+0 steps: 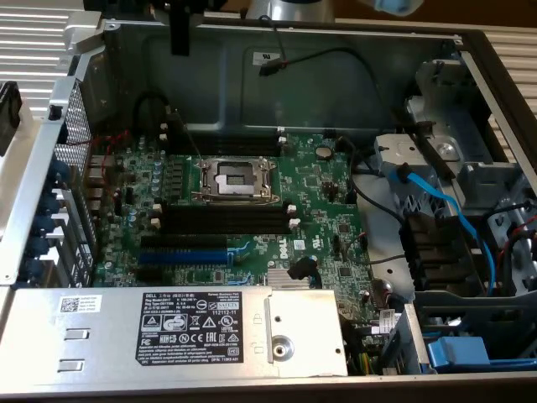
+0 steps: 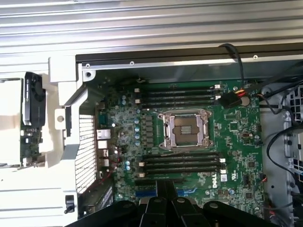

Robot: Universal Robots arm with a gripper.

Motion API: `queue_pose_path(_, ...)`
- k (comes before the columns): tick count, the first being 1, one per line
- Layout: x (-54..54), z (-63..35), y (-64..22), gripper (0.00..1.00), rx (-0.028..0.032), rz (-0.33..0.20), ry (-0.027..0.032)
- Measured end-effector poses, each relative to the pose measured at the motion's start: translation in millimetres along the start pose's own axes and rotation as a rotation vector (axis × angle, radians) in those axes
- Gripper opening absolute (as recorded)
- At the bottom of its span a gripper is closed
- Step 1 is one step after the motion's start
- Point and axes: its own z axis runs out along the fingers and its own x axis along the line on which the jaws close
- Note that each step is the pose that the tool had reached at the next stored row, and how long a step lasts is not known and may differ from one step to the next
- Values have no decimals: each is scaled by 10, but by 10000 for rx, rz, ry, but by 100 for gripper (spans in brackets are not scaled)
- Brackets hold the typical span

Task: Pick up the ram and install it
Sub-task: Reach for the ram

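My gripper hangs high over the open computer case. Its black fingers are pressed together with nothing visible between them. In the exterior view the gripper reaches down from the top edge, above the back of the motherboard. What looks like the ram, a long dark green and black stick, rests on a white holder outside the case, beyond its rear bracket wall. It is far from the gripper. Long black memory slots with white end clips lie on both sides of the CPU socket, and nothing stands in them.
A grey power supply box fills the near side of the case. Blue and black cables and drive bays crowd the exterior view's right. A blue expansion slot lies beside the memory slots. A loose black cable hangs along the back wall.
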Motion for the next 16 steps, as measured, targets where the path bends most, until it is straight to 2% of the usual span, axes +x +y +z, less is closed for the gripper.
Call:
queue_pose_path(10, 455, 4, 3, 10, 2, 1, 1)
queue_pose_path(16, 698, 8, 42, 10, 51, 2, -3)
